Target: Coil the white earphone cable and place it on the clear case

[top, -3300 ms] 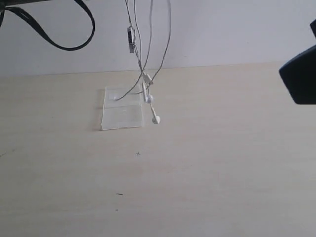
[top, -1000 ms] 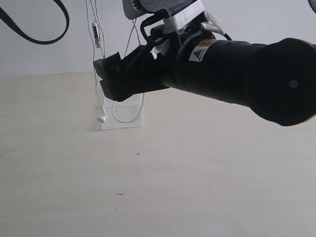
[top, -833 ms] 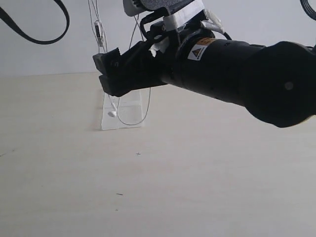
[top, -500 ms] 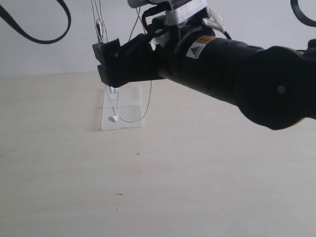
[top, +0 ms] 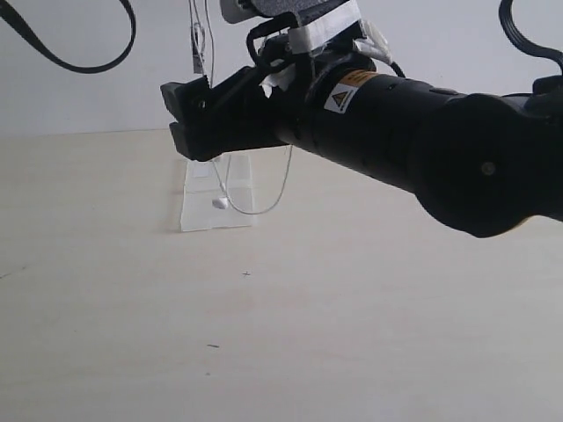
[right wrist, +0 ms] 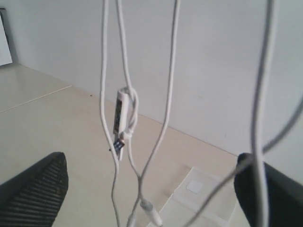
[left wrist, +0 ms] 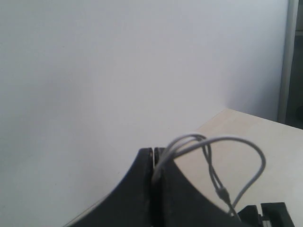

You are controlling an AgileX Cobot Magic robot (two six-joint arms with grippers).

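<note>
My left gripper (left wrist: 154,161) pinches the cable (top: 220,203), which dangles over the case (top: 201,218) near the far edge of the bench (top: 352,334). My right gripper (top: 176,123) gapes around its strands. Closing badly could snag and tangle them.

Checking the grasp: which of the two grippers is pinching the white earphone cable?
The left gripper: its jaws are shut on the white earphone cable. The right gripper is open, strands hanging free between its fingers.

The right arm (top: 422,149) is thick, rounded, glossy black, with a yellow-triangle warning sticker (top: 339,97) and white bracket (top: 330,31) behind its blocky black end effector (top: 171,119), whose pads (right wrist: 40,187) are ribbed.
</note>
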